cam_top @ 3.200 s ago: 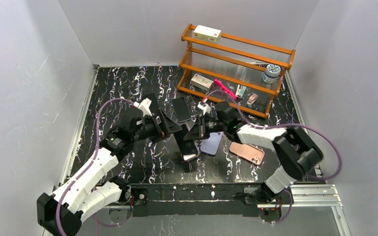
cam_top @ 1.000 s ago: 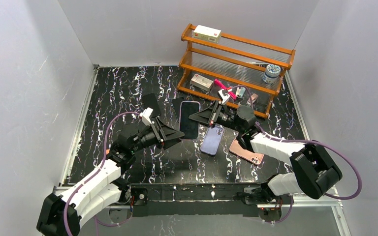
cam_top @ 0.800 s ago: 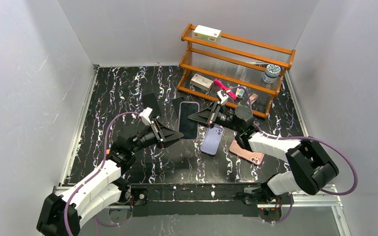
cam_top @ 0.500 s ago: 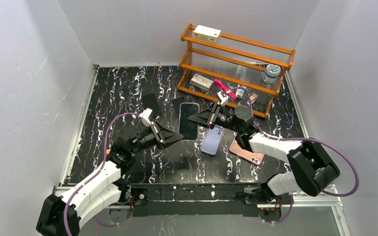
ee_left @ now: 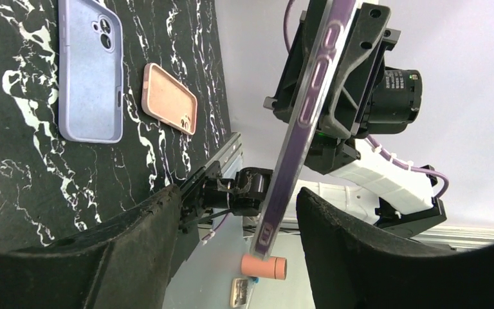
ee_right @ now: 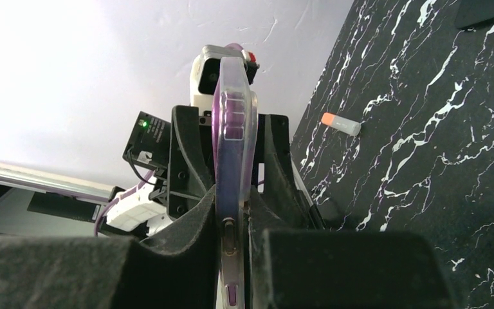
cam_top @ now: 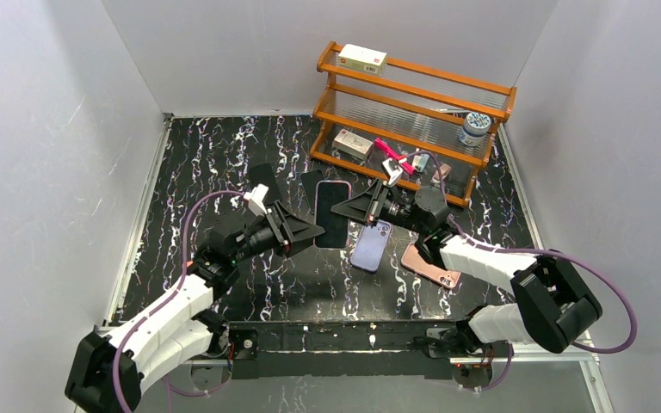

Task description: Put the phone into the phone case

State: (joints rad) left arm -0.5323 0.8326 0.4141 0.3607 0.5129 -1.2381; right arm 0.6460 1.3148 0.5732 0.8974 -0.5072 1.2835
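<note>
The phone (cam_top: 333, 212), dark-screened in a clear purple-tinted case, hangs above the table with its screen facing up. My right gripper (cam_top: 350, 209) is shut on its right long edge. In the right wrist view the phone (ee_right: 233, 129) runs edge-on between the pads, the gripper (ee_right: 233, 193) closed on it. My left gripper (cam_top: 313, 232) is open at the phone's left side. In the left wrist view the phone (ee_left: 299, 122) stands edge-on, its lower end between the spread fingers of that gripper (ee_left: 237, 193), touching neither.
A lavender case (cam_top: 370, 244) and a pink case (cam_top: 431, 265) lie open side up on the black marbled table (cam_top: 215, 155), right of centre. A wooden shelf (cam_top: 413, 120) with small items stands at the back right. A small orange cylinder (ee_right: 341, 123) lies on the table.
Since 3.2 s ago the phone went from low and upright between both grippers to raised in the right gripper alone. Over the last second the open left gripper edged up toward it.
</note>
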